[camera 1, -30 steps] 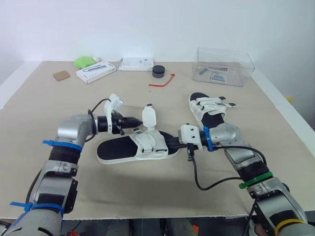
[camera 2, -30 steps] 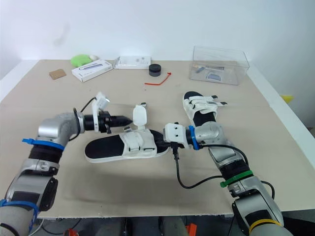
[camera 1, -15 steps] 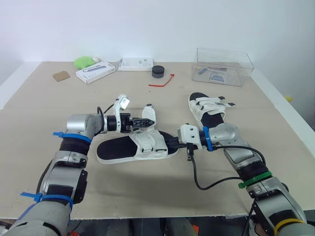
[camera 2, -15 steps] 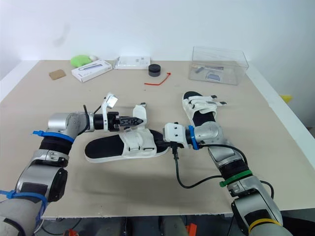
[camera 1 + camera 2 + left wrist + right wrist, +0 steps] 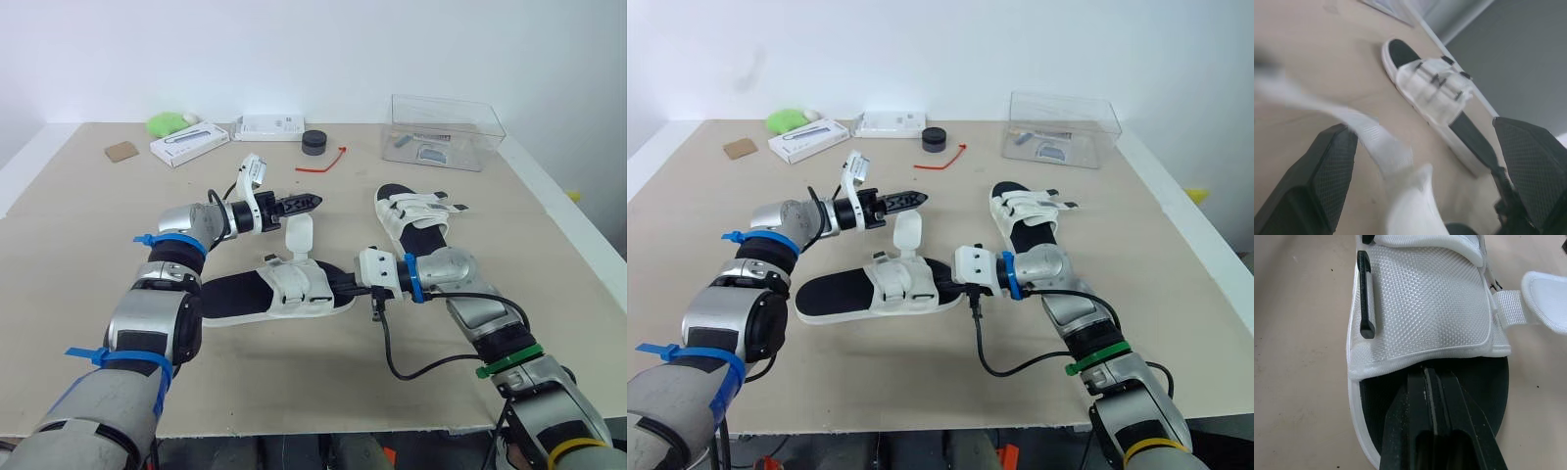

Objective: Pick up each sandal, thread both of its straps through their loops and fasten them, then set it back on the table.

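A white sandal with a black footbed (image 5: 284,289) lies on the table in front of me. One of its straps (image 5: 300,235) stands upright and loose. My left gripper (image 5: 304,203) hovers just above that strap, open, its fingers (image 5: 1327,166) wide apart with nothing held. My right gripper (image 5: 1425,374) is shut and rests its tips on the footbed at the sandal's right end (image 5: 338,284). The second sandal (image 5: 416,220) lies further right, with its straps laid across it.
At the back stand a clear plastic box (image 5: 448,132), a black round puck (image 5: 314,142), a red tie (image 5: 325,162), two white boxes (image 5: 191,143) (image 5: 272,127), a green object (image 5: 168,123) and a brown card (image 5: 122,150). The table's front edge (image 5: 294,426) is close.
My left gripper opened wide, reached to the upright strap, then rose above it toward the back. The strap stays upright. The right arm has not moved.
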